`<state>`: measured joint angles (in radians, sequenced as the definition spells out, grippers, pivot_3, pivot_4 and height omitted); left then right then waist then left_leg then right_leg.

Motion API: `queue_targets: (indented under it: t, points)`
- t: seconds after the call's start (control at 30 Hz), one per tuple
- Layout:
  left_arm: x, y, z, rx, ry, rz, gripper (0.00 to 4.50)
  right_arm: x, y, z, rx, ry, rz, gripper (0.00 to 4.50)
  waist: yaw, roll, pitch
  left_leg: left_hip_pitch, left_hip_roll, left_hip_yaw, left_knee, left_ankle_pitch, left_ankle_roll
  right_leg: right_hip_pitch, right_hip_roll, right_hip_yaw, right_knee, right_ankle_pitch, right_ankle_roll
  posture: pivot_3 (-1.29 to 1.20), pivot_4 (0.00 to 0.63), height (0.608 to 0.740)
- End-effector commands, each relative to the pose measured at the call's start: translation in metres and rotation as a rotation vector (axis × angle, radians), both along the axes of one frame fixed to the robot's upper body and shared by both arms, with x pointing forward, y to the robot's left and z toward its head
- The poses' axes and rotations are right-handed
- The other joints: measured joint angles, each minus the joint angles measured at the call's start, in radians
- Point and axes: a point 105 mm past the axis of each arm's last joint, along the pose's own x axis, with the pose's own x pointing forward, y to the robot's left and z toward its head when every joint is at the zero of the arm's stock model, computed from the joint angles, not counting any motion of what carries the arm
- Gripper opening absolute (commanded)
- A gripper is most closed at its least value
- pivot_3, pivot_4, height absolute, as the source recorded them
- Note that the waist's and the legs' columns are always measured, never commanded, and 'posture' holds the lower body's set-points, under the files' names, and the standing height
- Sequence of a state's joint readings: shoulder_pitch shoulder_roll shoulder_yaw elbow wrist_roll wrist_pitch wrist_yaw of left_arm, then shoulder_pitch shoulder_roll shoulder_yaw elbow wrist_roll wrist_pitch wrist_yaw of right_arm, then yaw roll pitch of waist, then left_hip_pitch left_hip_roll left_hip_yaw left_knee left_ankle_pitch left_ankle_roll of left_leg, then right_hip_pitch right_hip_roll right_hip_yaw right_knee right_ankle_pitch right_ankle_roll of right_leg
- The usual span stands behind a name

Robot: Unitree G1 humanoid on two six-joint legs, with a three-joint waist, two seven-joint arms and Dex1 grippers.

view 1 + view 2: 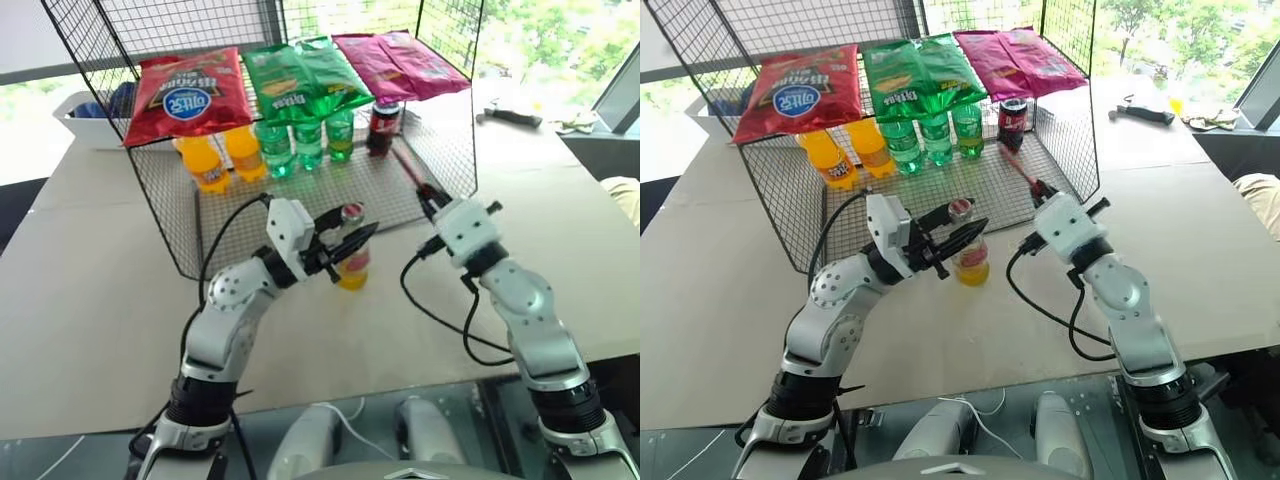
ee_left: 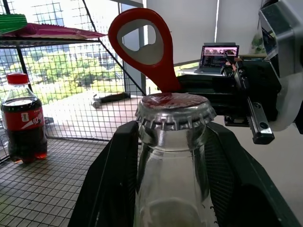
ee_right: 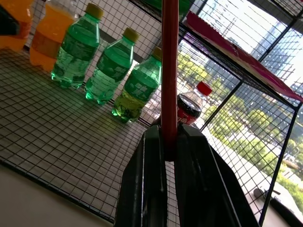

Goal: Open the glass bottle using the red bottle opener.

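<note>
the left gripper has its fingers closed round the neck of the glass bottle, just in front of the wire rack. just beyond, the right gripper pinches the red bottle opener; a loose hold could let the bottle tip when levered.

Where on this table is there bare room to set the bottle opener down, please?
The brown table is bare left of the left gripper, and right of the right gripper toward the window side. It is crowded inside the wire rack, with bottles at the back, and between the grippers, where the glass bottle stands.
</note>
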<state>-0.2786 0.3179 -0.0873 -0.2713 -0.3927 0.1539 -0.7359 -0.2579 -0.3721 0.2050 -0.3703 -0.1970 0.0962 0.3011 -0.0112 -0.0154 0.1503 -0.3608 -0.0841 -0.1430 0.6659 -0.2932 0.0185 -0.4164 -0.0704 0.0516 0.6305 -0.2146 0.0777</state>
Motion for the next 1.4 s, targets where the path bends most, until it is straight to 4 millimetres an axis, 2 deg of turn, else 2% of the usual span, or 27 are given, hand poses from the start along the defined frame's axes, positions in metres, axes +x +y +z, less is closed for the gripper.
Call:
queue_targets:
  t: [0.03, 0.23, 0.5, 0.63, 0.87, 1.1, 1.23, 1.4]
  points:
    - [0.004, 0.002, -0.016, 0.046, 0.047, 0.014, 1.43, -0.01, 0.01, -0.002, -0.1, -0.108, 0.049, 0.0, 0.0, 0.0, 0.0, 0.0, 0.0, 0.0, 0.0, 0.0, 0.0, 0.0, 0.0, 0.0, 0.0, 0.0, 0.0, 0.0, 0.15, 0.74]
    - [0.006, 0.004, -0.021, 0.058, 0.065, 0.019, 1.43, -0.02, 0.015, -0.023, -0.212, -0.214, 0.096, 0.0, 0.0, 0.0, -0.001, 0.001, 0.0, 0.0, 0.0, 0.0, 0.0, 0.002, 0.0, 0.0, 0.0, 0.0, 0.0, 0.0, 0.15, 0.74]
    - [0.009, 0.005, -0.023, 0.058, 0.086, 0.019, 1.43, -0.016, 0.018, -0.019, -0.193, -0.369, 0.071, 0.0, -0.001, 0.0, -0.002, 0.005, 0.0, 0.0, 0.0, 0.0, -0.001, 0.005, 0.001, 0.0, 0.0, 0.0, 0.0, 0.0, 0.15, 0.74]
    - [0.008, 0.006, -0.026, 0.068, 0.097, 0.016, 1.43, -0.014, 0.026, -0.013, -0.218, -0.439, 0.093, 0.0, -0.001, 0.0, -0.002, 0.006, 0.0, 0.001, 0.0, 0.0, -0.001, 0.005, 0.001, 0.001, 0.0, 0.0, 0.0, 0.0, 0.15, 0.74]
    - [0.008, 0.006, -0.026, 0.064, 0.099, 0.02, 1.43, -0.012, 0.034, -0.041, -0.324, -0.394, 0.166, 0.0, -0.002, 0.0, -0.003, 0.007, 0.0, 0.001, -0.001, 0.0, -0.001, 0.005, 0.001, 0.001, 0.0, 0.0, 0.0, 0.0, 0.15, 0.74]
    - [0.009, 0.006, -0.028, 0.066, 0.113, 0.027, 1.43, -0.013, 0.048, -0.059, -0.396, -0.366, 0.284, 0.0, -0.006, 0.001, -0.003, 0.018, 0.001, 0.001, -0.003, 0.0, 0.0, 0.016, 0.002, 0.001, -0.001, 0.0, 0.0, 0.0, 0.15, 0.74]
    - [0.008, 0.006, -0.029, 0.066, 0.125, 0.025, 1.43, -0.01, 0.048, -0.056, -0.394, -0.372, 0.285, 0.0, -0.006, 0.001, -0.004, 0.019, 0.002, 0.001, -0.003, 0.0, 0.0, 0.018, 0.002, 0.001, -0.002, 0.0, 0.0, 0.0, 0.15, 0.74]
    - [0.011, 0.009, -0.03, 0.07, 0.106, 0.055, 1.43, 0.0, 0.037, -0.038, -0.333, -0.41, 0.216, 0.0, -0.006, 0.002, -0.005, 0.021, 0.002, 0.001, -0.005, 0.0, 0.0, 0.019, 0.002, 0.001, -0.003, 0.0, 0.0, 0.0, 0.15, 0.74]
